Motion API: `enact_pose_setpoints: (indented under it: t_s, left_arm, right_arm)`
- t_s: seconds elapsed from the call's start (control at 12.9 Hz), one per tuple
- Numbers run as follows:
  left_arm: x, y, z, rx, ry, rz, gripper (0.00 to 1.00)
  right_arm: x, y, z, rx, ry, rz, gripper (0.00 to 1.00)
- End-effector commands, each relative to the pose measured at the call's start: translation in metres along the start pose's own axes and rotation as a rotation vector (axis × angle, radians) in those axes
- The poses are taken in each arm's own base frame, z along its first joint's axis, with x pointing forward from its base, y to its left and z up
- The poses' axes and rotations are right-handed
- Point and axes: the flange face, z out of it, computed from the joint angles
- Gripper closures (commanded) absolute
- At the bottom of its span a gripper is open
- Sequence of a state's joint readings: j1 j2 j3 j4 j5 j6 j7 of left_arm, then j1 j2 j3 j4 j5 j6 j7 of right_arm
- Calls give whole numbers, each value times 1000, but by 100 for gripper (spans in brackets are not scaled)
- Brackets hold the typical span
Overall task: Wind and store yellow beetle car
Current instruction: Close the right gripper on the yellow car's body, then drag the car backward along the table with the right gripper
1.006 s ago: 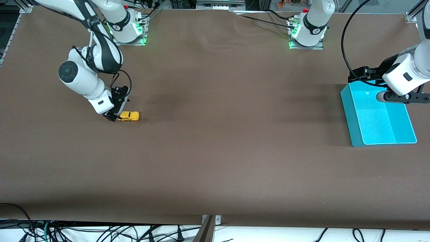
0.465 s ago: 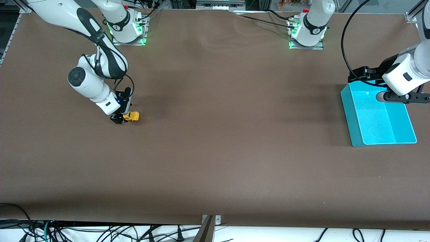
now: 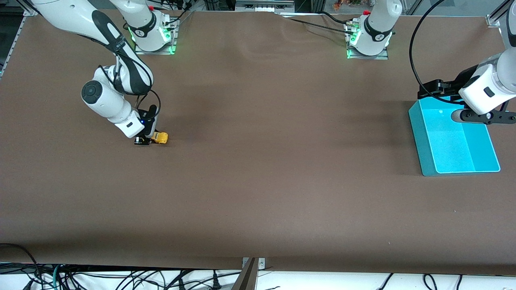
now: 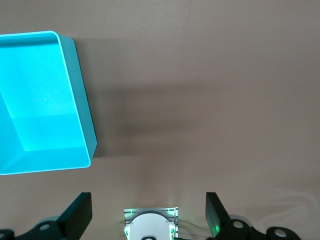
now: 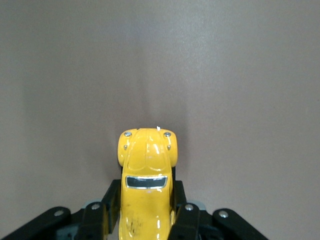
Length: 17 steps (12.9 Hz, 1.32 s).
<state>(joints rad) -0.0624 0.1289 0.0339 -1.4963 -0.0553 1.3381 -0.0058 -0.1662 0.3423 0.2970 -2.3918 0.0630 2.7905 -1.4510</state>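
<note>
The yellow beetle car (image 3: 160, 138) stands on the brown table near the right arm's end. My right gripper (image 3: 147, 139) is low over the table and shut on it. In the right wrist view the yellow beetle car (image 5: 146, 175) sits between the two black fingers (image 5: 111, 200), which press both its sides; its rounded nose sticks out past them. My left gripper (image 4: 149, 217) waits open above the table by the teal bin (image 4: 42, 100), with nothing between its fingers.
The teal bin (image 3: 427, 149) stands at the left arm's end of the table, partly under the left arm's wrist (image 3: 483, 94). The brown table (image 3: 282, 161) stretches bare between car and bin. Both arm bases (image 3: 369, 36) stand along the table's edge.
The right gripper has slid over the car's rear and shut on its sides. The car has stayed where it was. The left arm has not moved.
</note>
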Motion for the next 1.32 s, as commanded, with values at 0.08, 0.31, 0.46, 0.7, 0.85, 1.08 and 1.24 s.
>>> enact_pose_setpoints:
  t_s: [0.08,0.31,0.46,0.7,0.85,1.08,1.24]
  left_arm:
    - [2,-1,-4,16,8,25,0]
    - [2,-1,-4,16,8,25,0]
    - [2,-1,-4,14,8,25,0]
    - [2,-1,-3,14,6,25,0]
    - [2,-1,-3,14,6,25,0]
    - [2,-2,-3,14,6,24,0]
    - [2,-1,-4,14,8,25,0]
  right_arm:
    - [55,2,-22,-13,31,-90,98]
    - [84,-4,-16,-2,52,-103,92]
    - [85,-7,-4,2,62,-103,91]
    - [75,-9,19,14,72,-99,90]
    - [61,-8,28,23,65,-77,90]
    - [37,-5,30,28,48,-85,90]
    - [19,-4,28,31,41,-95,90]
